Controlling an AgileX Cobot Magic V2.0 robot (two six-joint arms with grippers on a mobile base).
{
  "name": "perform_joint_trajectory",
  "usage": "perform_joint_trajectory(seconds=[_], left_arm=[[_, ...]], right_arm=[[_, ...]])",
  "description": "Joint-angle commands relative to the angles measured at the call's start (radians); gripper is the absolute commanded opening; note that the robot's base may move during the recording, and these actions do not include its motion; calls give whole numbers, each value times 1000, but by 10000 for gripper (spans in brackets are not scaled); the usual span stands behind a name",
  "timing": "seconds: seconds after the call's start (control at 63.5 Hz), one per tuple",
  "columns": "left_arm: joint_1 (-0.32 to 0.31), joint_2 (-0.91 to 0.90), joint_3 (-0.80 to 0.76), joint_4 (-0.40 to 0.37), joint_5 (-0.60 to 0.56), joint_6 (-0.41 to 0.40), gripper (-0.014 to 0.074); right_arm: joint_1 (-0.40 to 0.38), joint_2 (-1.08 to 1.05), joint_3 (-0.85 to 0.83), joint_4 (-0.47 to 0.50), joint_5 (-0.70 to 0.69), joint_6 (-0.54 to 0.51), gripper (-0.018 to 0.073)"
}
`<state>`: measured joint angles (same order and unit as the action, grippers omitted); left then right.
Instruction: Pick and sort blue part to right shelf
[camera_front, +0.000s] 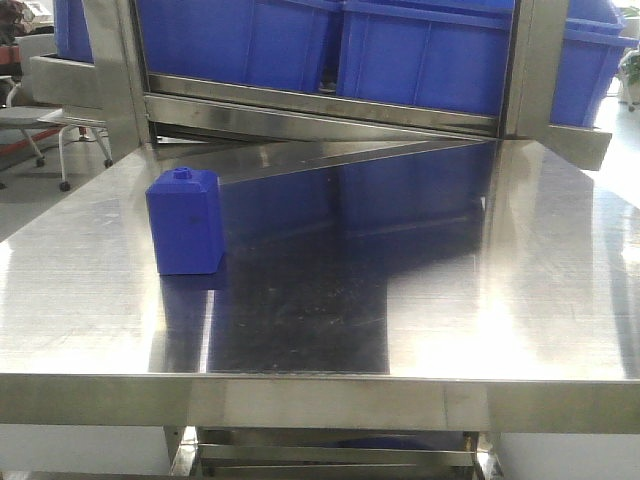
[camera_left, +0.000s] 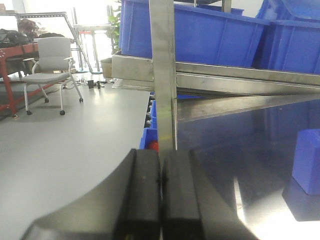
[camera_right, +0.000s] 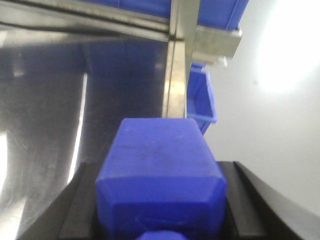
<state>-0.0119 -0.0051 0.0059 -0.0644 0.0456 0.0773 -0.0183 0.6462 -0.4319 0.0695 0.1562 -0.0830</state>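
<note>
r gripper pinches blue part btwn its fingers, cap end toward cam, steel table beyond. l gripper pressed together, empty. other blue block stands on table, left side.

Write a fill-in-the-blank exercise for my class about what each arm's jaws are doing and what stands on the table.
The blue part is clamped between the ___ arm's jaws. The left arm's jaws are ___. A second blue block stands upright on the steel ___. The bins behind it are coloured ___.
Missing words: right; shut; table; blue.
</note>
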Motion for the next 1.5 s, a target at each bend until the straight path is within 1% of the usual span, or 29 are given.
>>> perform_joint_trajectory(seconds=[0.0, 0.173, 0.331, 1.48], left_arm=[[-8, -25, 26, -7, -76, -6, 124], [-8, -25, 26, -7, -76, -6, 124], [-8, -25, 26, -7, -76, -6, 124], [-8, -25, 17, -9, -83, -6, 124]], right_arm=[[-5, -94, 0, -34, -103, -10, 267], [-5, -252, 30, -34, -103, -10, 267], [-5, -333, 30, -34, -103, -10, 267], [-5, -338, 30, -34, -103, -10, 267]])
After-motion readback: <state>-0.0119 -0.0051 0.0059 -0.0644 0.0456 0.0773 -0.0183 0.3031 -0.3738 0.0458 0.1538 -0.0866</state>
